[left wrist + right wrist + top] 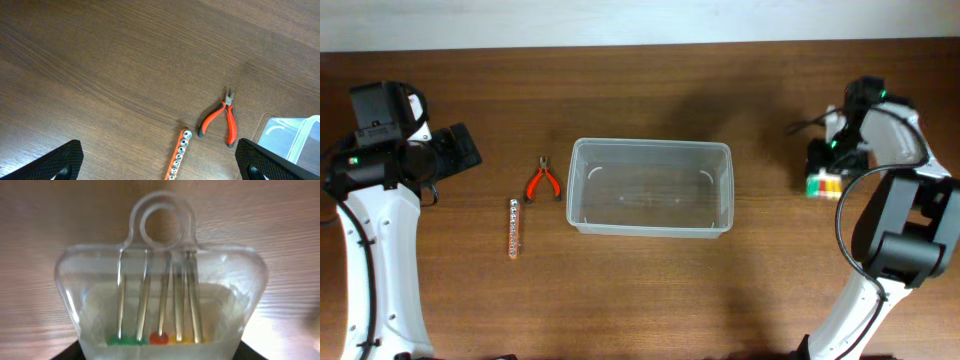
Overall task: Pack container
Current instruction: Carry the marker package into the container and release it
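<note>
Your left tool (463, 148) is hovering over the desk (650, 90) at the far left, its fingers (65, 157) standing wide apart. Further right, a strip of sockets (514, 227) and red-handled pliers (543, 180) are lying near each other, not touching. The clear container (650, 144) is sitting upright mid-desk. At the far right, your right tool (825, 165) is pointing down and gripping a clear pack (160, 305) of metal bits.
</note>
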Robot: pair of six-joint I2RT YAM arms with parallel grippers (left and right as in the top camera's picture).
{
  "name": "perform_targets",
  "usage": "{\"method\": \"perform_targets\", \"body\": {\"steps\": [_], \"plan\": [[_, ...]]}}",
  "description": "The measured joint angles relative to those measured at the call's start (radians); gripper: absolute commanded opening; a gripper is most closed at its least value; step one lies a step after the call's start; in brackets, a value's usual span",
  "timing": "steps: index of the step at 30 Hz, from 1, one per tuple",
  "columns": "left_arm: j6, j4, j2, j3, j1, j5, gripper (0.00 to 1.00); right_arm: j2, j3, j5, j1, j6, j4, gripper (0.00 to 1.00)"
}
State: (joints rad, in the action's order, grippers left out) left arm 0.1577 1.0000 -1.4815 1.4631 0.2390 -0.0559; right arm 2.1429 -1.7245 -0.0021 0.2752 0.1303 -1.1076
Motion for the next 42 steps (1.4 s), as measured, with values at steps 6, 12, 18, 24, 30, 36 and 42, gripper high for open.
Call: {"method": "perform_targets", "body": {"steps": [6, 12, 18, 24, 30, 36, 42], "plan": [[0.0, 0.005, 0.0, 0.0, 0.0, 0.0, 0.99, -0.008, -0.412, -0.062, -0.038, 0.004, -0.194, 0.04], [0.0, 0.006, 0.0, 0.0, 0.0, 0.0, 0.99, -0.053, -0.769, -0.133, -0.276, 0.124, -0.438, 0.04], [0.0, 0.006, 0.0, 0.0, 0.0, 0.0, 0.99, -0.074, -0.824, -0.15, -0.562, 0.309, -0.52, 0.04], [0.0, 0.006, 0.0, 0.0, 0.0, 0.0, 0.99, -0.074, -0.706, -0.094, -0.708, 0.428, -0.522, 0.04], [0.0, 0.006, 0.0, -0.001, 0.0, 0.0, 0.99, -0.074, -0.409, -0.059, -0.723, 0.454, -0.364, 0.04], [0.0, 0.006, 0.0, -0.001, 0.0, 0.0, 0.99, -0.068, -0.124, -0.047, -0.723, 0.461, -0.145, 0.04], [0.0, 0.009, 0.0, -0.001, 0.0, 0.0, 0.99, -0.064, 0.054, -0.047, -0.723, 0.469, 0.008, 0.11]]}}
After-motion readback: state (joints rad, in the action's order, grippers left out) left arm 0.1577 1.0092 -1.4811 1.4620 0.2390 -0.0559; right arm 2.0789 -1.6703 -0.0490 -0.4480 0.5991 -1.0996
